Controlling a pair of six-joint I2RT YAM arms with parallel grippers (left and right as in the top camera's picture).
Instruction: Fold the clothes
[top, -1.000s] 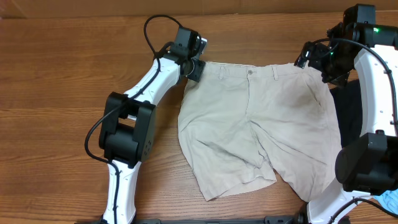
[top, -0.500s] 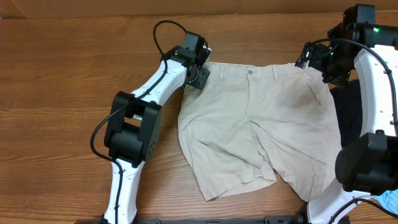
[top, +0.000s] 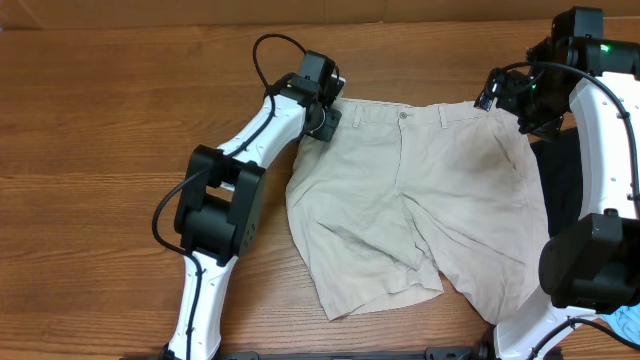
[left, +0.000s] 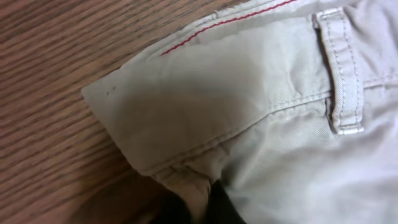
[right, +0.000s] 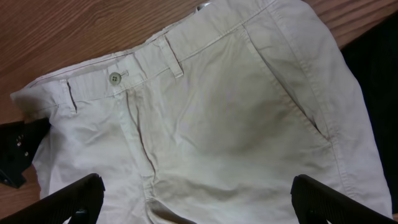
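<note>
The beige shorts (top: 420, 200) lie spread flat on the wooden table, waistband at the far side and legs toward the near edge. My left gripper (top: 324, 112) is at the left corner of the waistband. In the left wrist view a fold of the shorts (left: 249, 87) under that corner sits pinched between my dark fingers (left: 198, 208). My right gripper (top: 513, 98) hovers over the right end of the waistband. In the right wrist view its fingers (right: 199, 199) are spread wide and empty above the front of the shorts (right: 217, 118).
A black garment (top: 563, 180) lies beside the shorts' right edge and also shows in the right wrist view (right: 379, 74). A small light blue cloth (top: 628, 322) is at the near right corner. A back wall edge runs along the far side of the table (top: 100, 150).
My left gripper has moved a little right and onto the left waistband corner. The right arm and the shorts have not moved.
</note>
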